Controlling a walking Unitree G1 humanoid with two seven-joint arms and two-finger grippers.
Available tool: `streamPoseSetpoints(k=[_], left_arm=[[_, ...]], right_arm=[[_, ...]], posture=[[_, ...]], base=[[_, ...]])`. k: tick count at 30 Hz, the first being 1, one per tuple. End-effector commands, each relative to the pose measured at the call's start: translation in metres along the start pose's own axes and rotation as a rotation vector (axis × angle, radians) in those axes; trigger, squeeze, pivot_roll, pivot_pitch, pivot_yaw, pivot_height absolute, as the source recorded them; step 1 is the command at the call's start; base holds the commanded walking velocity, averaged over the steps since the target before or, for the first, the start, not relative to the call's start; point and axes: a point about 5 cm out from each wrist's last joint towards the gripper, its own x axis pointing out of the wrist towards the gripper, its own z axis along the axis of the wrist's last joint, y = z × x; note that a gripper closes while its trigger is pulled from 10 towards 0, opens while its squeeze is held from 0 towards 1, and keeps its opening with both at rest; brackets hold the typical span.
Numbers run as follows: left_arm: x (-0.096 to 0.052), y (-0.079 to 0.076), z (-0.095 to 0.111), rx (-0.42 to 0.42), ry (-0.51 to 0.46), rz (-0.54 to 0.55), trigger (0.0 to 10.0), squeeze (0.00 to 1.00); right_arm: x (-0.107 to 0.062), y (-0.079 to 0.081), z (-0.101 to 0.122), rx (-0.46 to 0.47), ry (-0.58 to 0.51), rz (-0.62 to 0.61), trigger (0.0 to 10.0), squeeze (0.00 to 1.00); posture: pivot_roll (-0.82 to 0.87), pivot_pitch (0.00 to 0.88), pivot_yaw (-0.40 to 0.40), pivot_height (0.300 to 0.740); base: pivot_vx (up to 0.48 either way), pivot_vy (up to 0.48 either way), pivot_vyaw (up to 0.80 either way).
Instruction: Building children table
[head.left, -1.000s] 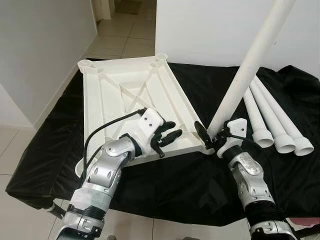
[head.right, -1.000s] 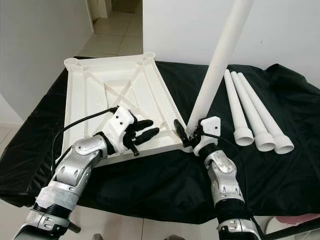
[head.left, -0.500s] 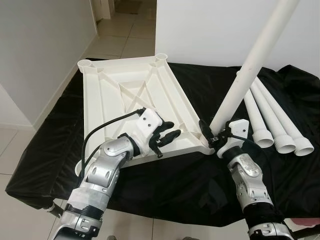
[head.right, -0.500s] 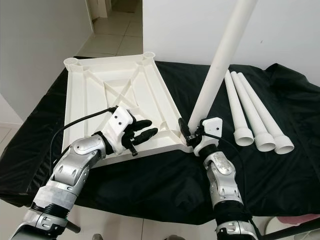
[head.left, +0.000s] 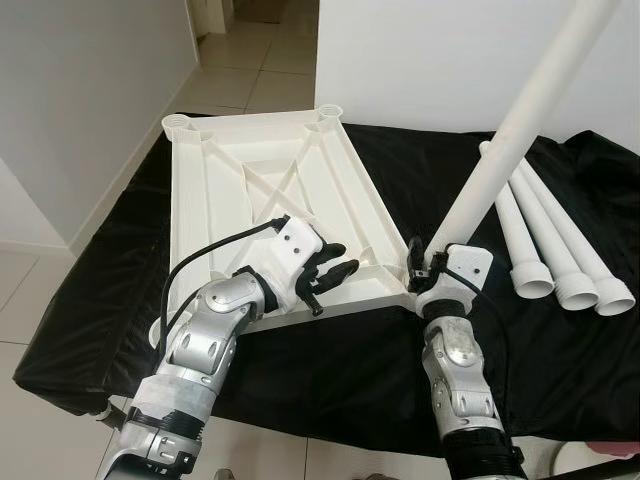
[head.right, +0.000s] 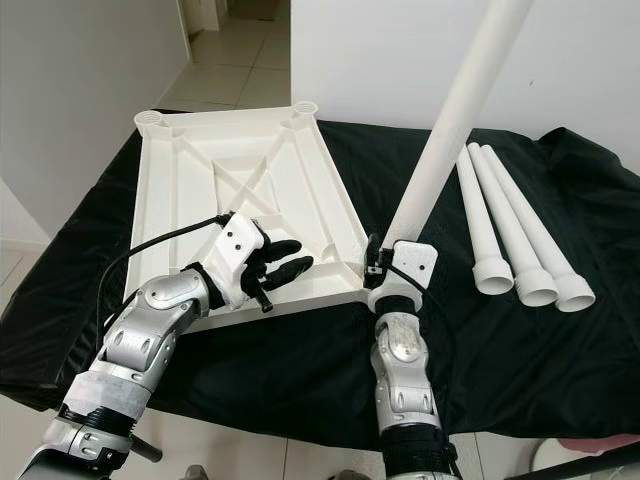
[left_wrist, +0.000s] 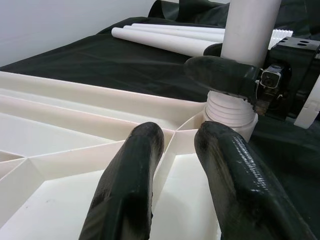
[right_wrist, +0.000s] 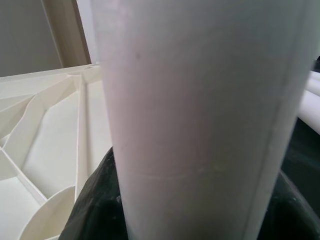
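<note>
The white tabletop (head.left: 230, 190) lies upside down on a black cloth, ribs up. My right gripper (head.left: 425, 268) is shut on a long white leg (head.left: 510, 120) that leans up to the right. The leg's ribbed lower end (left_wrist: 230, 112) sits at the socket in the tabletop's near right corner. In the right wrist view the leg (right_wrist: 200, 100) stands between the black fingers, beside the tabletop (right_wrist: 50, 115). My left gripper (head.left: 340, 262) hovers above the tabletop's near part, open and empty.
Three spare white legs (head.left: 545, 230) lie side by side on the cloth to the right. The black cloth (head.left: 340, 370) hangs over the front edge of the table. A white wall stands behind, and a tiled hallway (head.left: 250, 60) opens at the back left.
My right forearm has swung left and stands more upright under the corner. The leg's lower end has come closer in on the corner socket. The left gripper has stayed put.
</note>
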Motion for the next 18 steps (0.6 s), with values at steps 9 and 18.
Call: streamPoseSetpoints(k=[9, 18], left_arm=[[-0.001, 0.001, -0.002, 0.003, 0.010, 0.010, 10.0, 0.00], [-0.004, 0.006, -0.001, 0.005, 0.010, 0.025, 10.0, 0.00]], right_arm=[[-0.011, 0.000, 0.009, 0.030, -0.032, -0.034, 10.0, 1.00], [-0.027, -0.002, 0.008, 0.036, -0.014, -0.008, 10.0, 0.00]], posture=[[-0.08, 0.000, 0.000, 0.740], [-0.08, 0.000, -0.004, 0.740]], base=[[0.000, 0.000, 0.00], [0.000, 0.000, 0.00]])
